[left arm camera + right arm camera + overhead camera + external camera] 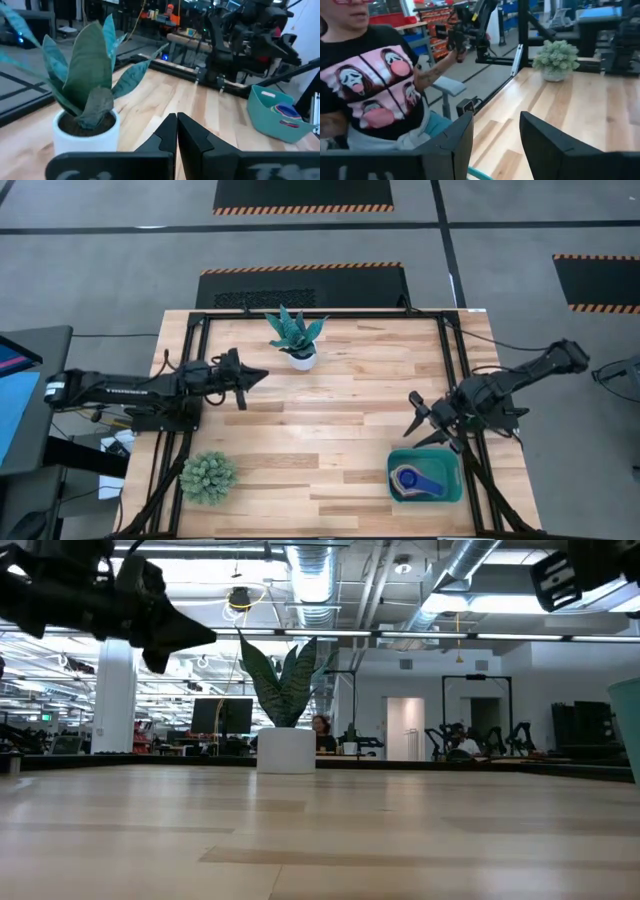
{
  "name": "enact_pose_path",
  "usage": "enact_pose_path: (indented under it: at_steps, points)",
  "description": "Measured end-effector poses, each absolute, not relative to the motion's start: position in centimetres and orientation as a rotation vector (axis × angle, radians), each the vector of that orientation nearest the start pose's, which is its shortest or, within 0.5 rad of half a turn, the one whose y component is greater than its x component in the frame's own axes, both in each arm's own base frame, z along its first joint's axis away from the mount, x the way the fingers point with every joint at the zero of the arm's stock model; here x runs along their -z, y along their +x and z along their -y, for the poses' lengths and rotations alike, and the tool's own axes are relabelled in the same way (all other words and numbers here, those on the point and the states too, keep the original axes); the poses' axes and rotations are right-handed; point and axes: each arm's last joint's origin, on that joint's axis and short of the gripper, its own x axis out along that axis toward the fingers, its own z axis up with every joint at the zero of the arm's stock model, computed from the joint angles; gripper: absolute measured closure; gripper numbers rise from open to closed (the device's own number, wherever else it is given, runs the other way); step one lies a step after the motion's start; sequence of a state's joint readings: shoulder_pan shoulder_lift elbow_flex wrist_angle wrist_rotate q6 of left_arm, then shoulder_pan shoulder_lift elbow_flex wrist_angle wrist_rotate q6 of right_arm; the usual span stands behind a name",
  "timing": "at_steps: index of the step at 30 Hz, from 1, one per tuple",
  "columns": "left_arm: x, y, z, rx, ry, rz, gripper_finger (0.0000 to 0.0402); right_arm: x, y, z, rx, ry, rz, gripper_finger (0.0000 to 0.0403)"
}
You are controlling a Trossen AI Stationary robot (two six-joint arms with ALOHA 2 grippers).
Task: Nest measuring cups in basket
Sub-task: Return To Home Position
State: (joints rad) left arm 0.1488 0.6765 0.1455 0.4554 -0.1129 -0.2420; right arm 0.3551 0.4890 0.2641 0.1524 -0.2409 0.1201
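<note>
The teal basket (452,490) stands at the table's near right. Inside it lie the measuring cups (415,480), stacked with a blue one on top; in the left wrist view their coloured rims (285,111) show over the wall of the basket (267,122). My right gripper (416,418) hangs open just beyond the basket's far side, pointing toward the table's left, with nothing between its fingers (495,142). My left gripper (255,377) is shut and empty at the table's left, level, pointing right (176,131).
A white pot with a snake plant (297,338) stands at the far middle, close to my left gripper. A round spiky plant (208,477) sits at the near left. A person (370,85) sits beyond the table. Bare wood lies in the middle (330,420).
</note>
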Motion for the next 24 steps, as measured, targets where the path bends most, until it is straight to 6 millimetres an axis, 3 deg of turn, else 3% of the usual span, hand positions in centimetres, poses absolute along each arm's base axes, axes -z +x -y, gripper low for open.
enact_pose_path:
  at_steps: [10,24]
  points:
    - [-17.1,13.1,-1.6,-0.303,-0.239,-0.012,0.0401,-20.9,11.7,-4.0,-0.512,0.071,-0.101,0.0222]
    - [-17.4,11.0,-1.0,-0.320,-0.157,0.079,0.0402,-19.6,10.4,-2.3,-0.465,0.109,-0.082,0.0222]
